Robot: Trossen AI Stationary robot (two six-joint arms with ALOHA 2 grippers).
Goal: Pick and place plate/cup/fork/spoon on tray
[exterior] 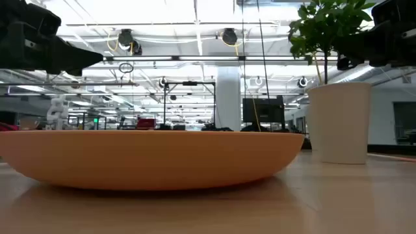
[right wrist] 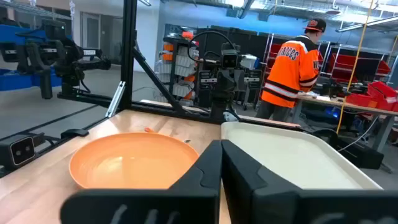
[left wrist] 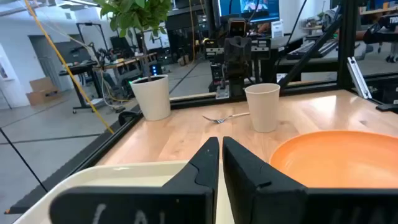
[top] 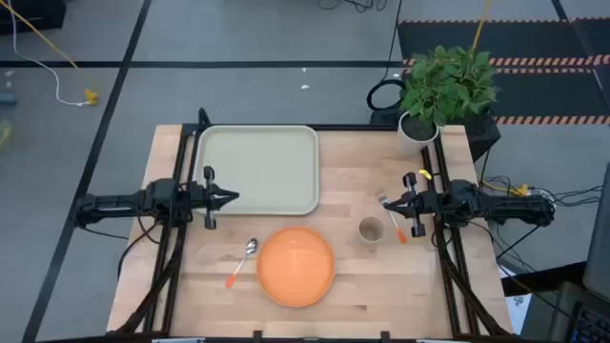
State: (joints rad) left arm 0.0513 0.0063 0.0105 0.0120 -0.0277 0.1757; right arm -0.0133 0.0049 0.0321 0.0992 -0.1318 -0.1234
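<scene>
While both arms wait, wood table (top: 362,276), perhaps a lab behind

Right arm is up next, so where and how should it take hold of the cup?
Probably by the rim, from above. The cup stands upright, mouth open, just inboard of the right gripper, whose fingers are shut. One finger inside and one outside the wall should pinch it; the fork lies close on the gripper's side.

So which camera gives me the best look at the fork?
The high view: the fork lies whole on the table between the cup and the right gripper. The left wrist view shows it small and distant; the low and right wrist views miss it.
</scene>
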